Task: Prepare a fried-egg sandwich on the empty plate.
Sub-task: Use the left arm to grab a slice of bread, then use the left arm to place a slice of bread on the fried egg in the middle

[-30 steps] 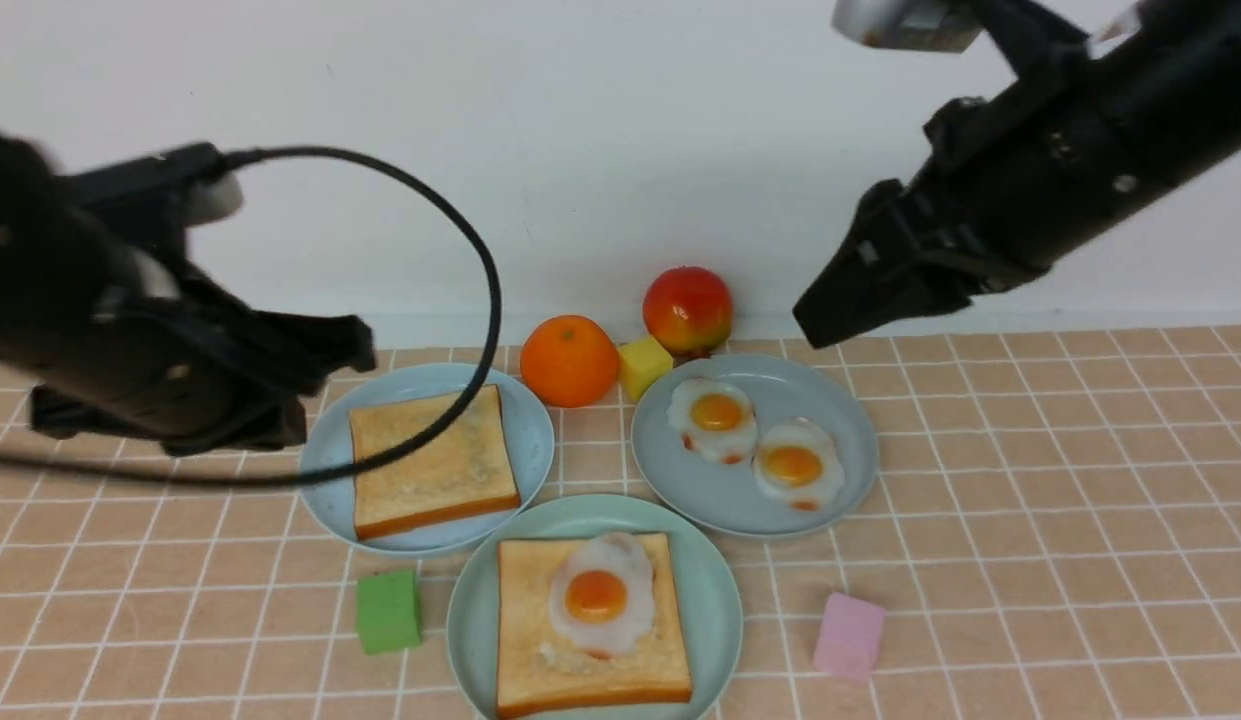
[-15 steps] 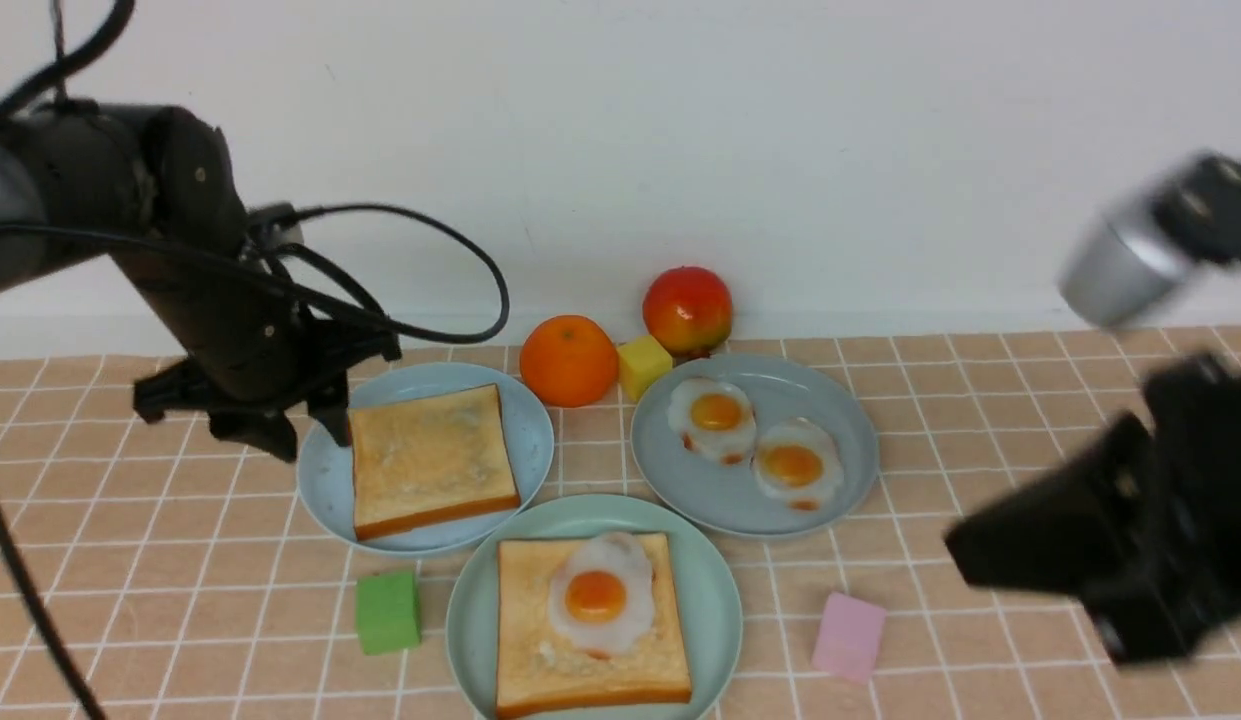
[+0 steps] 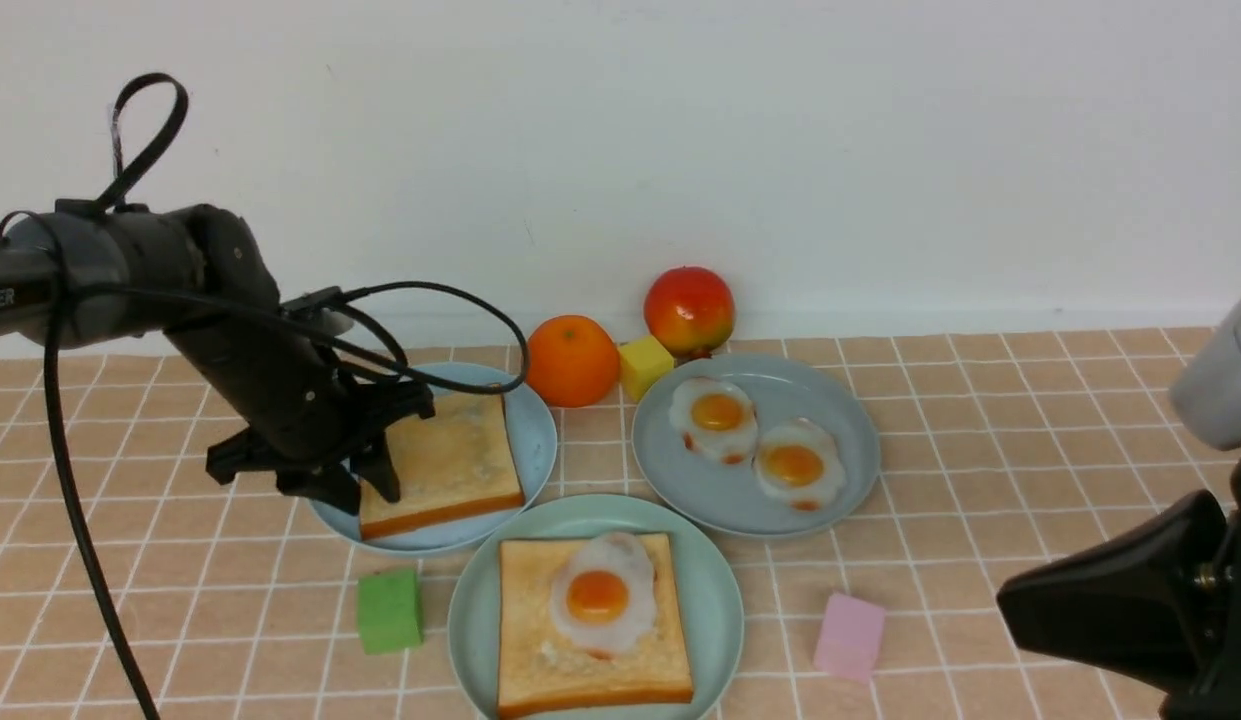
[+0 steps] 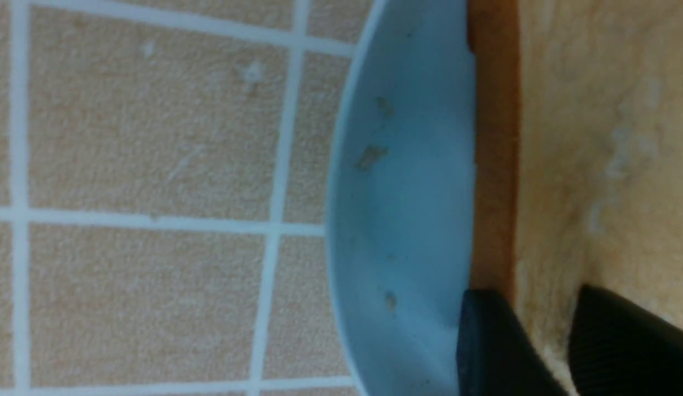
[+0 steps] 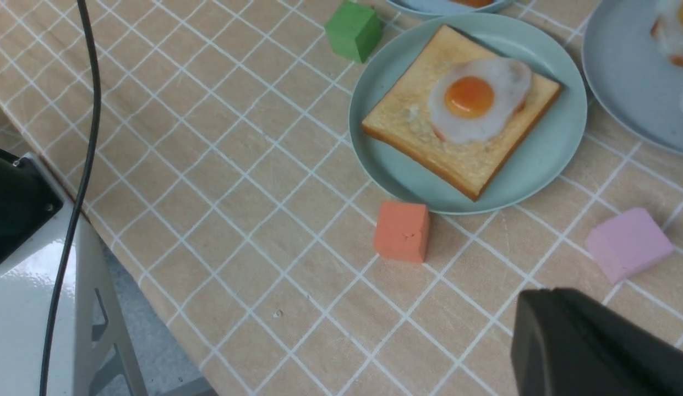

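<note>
The mint-green plate [image 3: 720, 590] at front centre holds one toast slice [image 3: 530, 650] with a fried egg [image 3: 600, 595] on top; the plate also shows in the right wrist view [image 5: 561, 143]. The second toast slice [image 3: 460, 460] lies on the sky-blue plate [image 3: 535, 430]. My left gripper [image 3: 365, 490] is low at that toast's left edge, jaws a little apart. In the left wrist view one finger [image 4: 484, 341] is on the plate beside the crust and the other is over the toast [image 4: 594, 137]. My right gripper [image 3: 1005, 600] is shut and empty at the front right.
A grey-blue plate [image 3: 840, 420] with two more fried eggs sits at the right back. An orange [image 3: 570, 360], an apple [image 3: 688, 310] and a yellow cube [image 3: 644, 366] stand by the wall. Green [image 3: 388, 610], pink [image 3: 848, 635] and orange-red [image 5: 402, 231] cubes lie near the mint-green plate.
My left gripper came down and to the right, onto the left edge of the toast on the sky-blue plate. My right arm moved from the back right to the front right corner.
</note>
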